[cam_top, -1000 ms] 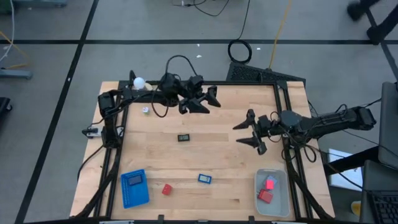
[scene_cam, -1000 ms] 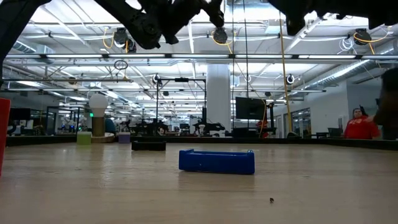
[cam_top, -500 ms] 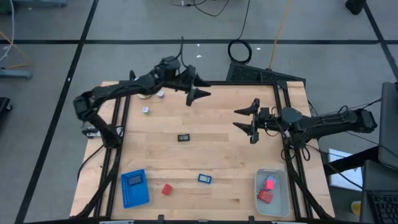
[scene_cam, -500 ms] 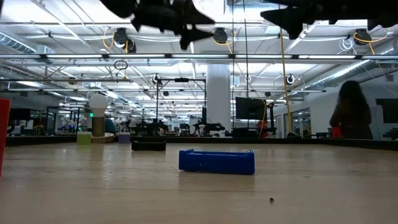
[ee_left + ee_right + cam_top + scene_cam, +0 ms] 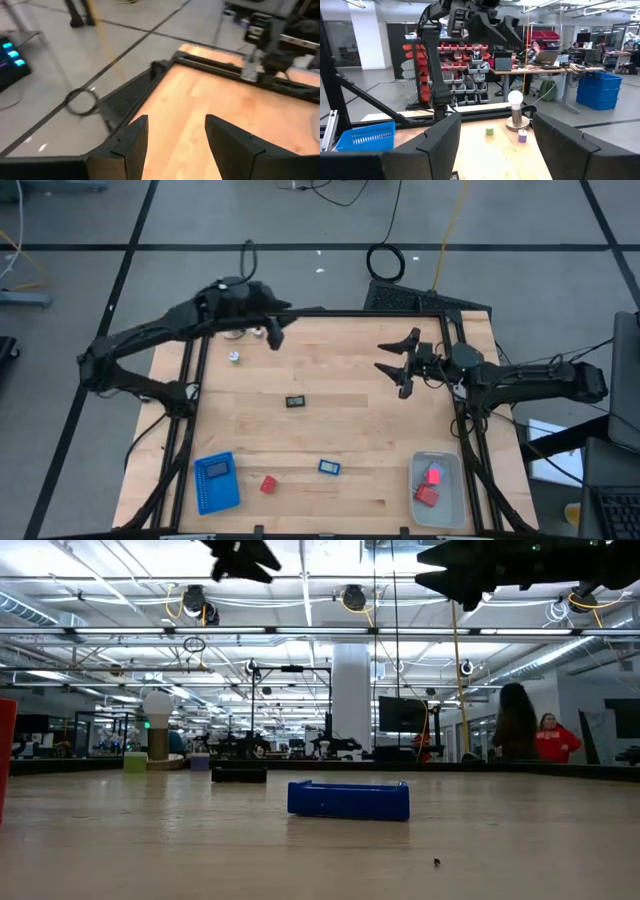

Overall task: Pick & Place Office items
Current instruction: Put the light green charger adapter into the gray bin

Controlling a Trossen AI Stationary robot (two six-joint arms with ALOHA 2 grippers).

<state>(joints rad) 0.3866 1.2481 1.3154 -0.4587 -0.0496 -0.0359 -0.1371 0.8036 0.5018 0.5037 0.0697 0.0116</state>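
Note:
The office items lie spread over the wooden table: a black piece (image 5: 296, 401) mid-table, a blue piece (image 5: 329, 467) and a red block (image 5: 268, 484) near the front, and a tiny whitish bit (image 5: 234, 357) at the far left. Two red pieces (image 5: 431, 483) lie in the pale bin (image 5: 455, 515). My left gripper (image 5: 272, 330) hangs high over the far left corner, almost level, open and empty (image 5: 175, 135). My right gripper (image 5: 385, 360) hovers open and empty over the table's right part (image 5: 495, 145).
A blue ribbed tray (image 5: 216, 482) lies at the front left. A white ball on a round base (image 5: 515, 107) stands at the far left corner with a green bit (image 5: 490, 131) and a purple bit (image 5: 522, 136) beside it. Dark frame rails (image 5: 185, 410) line the table. People show in the room beyond.
My left gripper has drawn back from over the far middle of the table toward the far left corner, tipping from pointing down to nearly level. My right gripper has swung a little toward the far edge. No item has moved.

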